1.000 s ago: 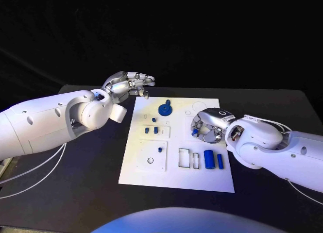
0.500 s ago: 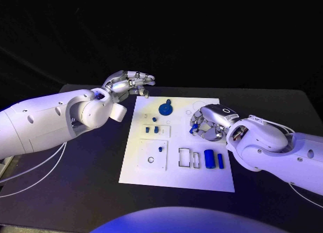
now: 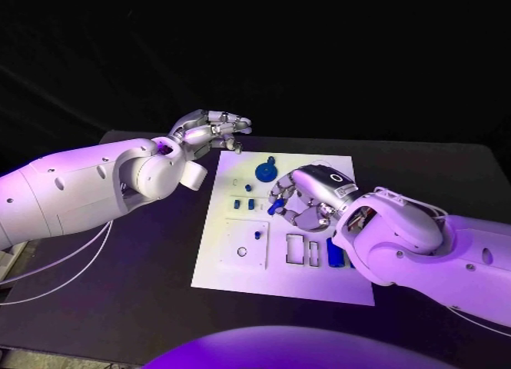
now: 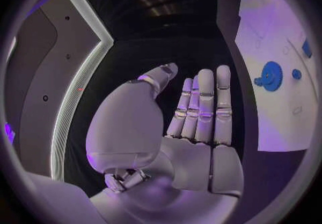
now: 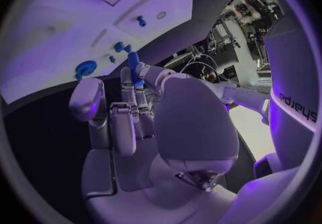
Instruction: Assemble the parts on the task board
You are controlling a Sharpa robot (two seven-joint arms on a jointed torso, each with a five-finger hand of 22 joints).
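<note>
The right hand hovers over the middle of the task board and pinches a small blue peg at its fingertips; in the right wrist view the peg stands between thumb and finger, above the board surface. The left hand sits off the board's far left corner, holding nothing, fingers straight and close together. A blue gear lies on the board's far part, just beyond the right hand. Two blue cylinders lie on the board's near right, partly hidden under the right wrist.
</note>
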